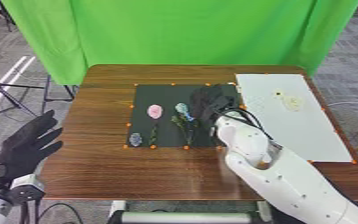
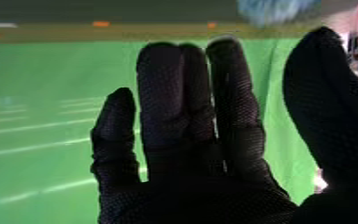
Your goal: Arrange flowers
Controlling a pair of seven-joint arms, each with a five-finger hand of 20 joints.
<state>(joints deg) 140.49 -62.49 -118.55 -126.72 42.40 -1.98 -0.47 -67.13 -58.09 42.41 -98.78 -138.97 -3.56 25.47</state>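
My right hand [image 1: 213, 99] is over the right part of the black mat [image 1: 162, 95], its black glove blending with the mat. To its left a light blue flower [image 1: 182, 109] and a pink flower [image 1: 155, 111] lie on the mat, green stems toward me. A small grey-blue flower [image 1: 135, 139] lies near the mat's front left corner. In the right wrist view the right hand [image 2: 198, 135] has straight fingers and holds nothing; a blurred blue flower [image 2: 275, 10] appears beyond them. My left hand [image 1: 26, 145] stands open off the table's left edge.
A white sheet [image 1: 291, 130] lies right of the mat, with pale yellow and whitish items [image 1: 291, 102] near its back. Orange markers line the mat and sheet. The brown wooden table [image 1: 95, 165] extends to the left and front; a green curtain [image 1: 198, 35] hangs behind.
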